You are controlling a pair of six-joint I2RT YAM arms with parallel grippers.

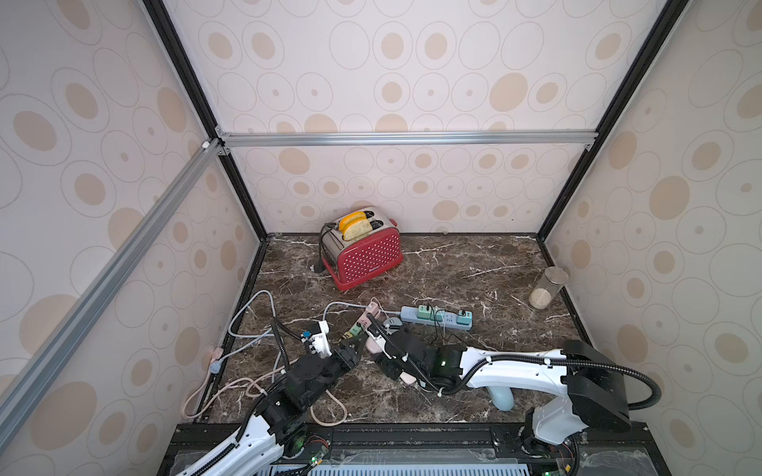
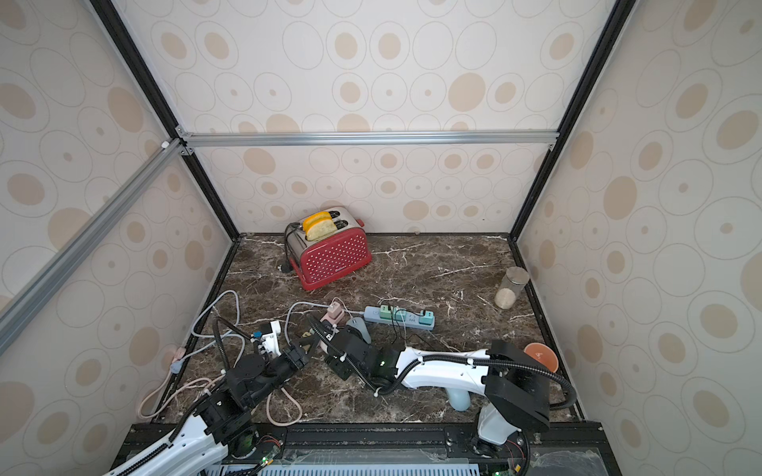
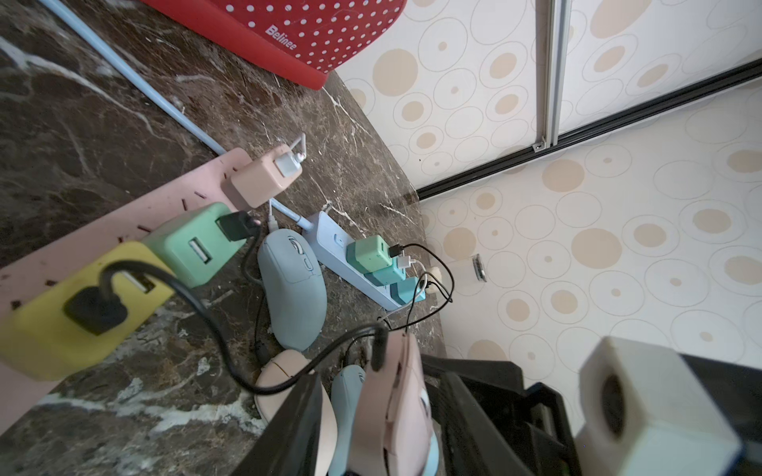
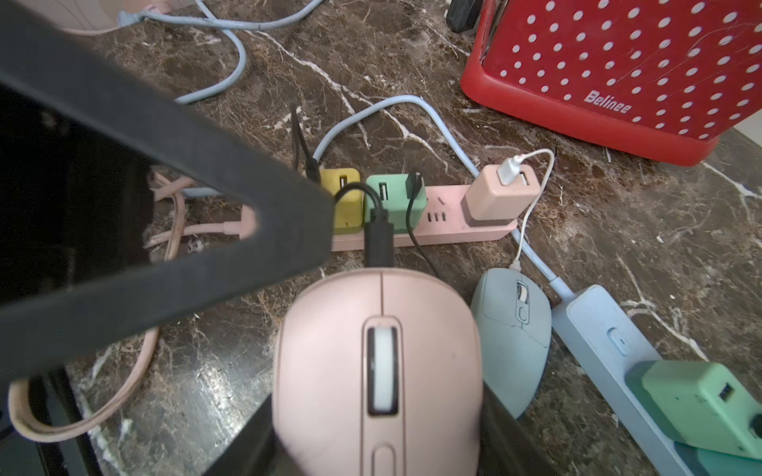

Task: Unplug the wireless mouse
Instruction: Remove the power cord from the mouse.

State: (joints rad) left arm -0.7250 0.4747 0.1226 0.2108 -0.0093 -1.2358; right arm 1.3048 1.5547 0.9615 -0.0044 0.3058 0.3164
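Surface: dark marble tabletop (image 1: 474, 263) between spotted-wallpaper walls; a red toaster (image 1: 363, 251) stands at the far side and a glass jar (image 1: 546, 288) at the right edge.
Pink mouse (image 4: 379, 371): near the middle, between the two arms, just on the near side of the pink power strip (image 4: 453, 230).
Cable: a black plug (image 4: 379, 243) sits in the mouse's front — its lead runs to the yellow charger (image 4: 346, 198) on that strip.
Right gripper (image 4: 377, 408): clamped on the pink mouse by its sides.
Left gripper (image 1: 358, 334): jaws apart around the mouse's plug end, grasping nothing — one finger (image 4: 206, 280) lies just beside the plug.
Neighbours: a blue mouse (image 4: 511, 329) lies just right of the pink one, with a blue power strip (image 4: 598, 329) beyond it.
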